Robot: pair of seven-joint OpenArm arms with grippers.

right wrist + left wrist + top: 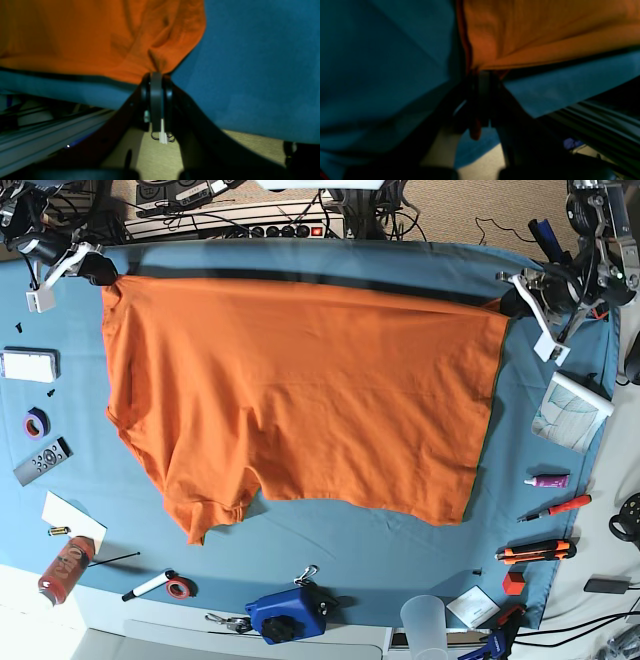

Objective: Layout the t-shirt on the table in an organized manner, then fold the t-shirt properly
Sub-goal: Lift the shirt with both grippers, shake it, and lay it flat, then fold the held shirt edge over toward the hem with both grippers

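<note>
Left gripper (483, 75) clamped on t-shirt (300, 400) corner; right gripper (157, 75) clamped on the other corner, above table (300, 555).

I see the t-shirt (310, 400) stretched across the far half of the worktop (330, 555) — both far corners pinched. Right end effector (97, 272) clamped on the corner at view-left, left end effector (512, 298) clamped on the corner at view-right. Near hem hangs uneven, one sleeve drooping low at view-left. Clutter near the front edge — blue device (288, 615), white marker (560, 508), tape roll (37, 422), remote (42, 461).
</note>
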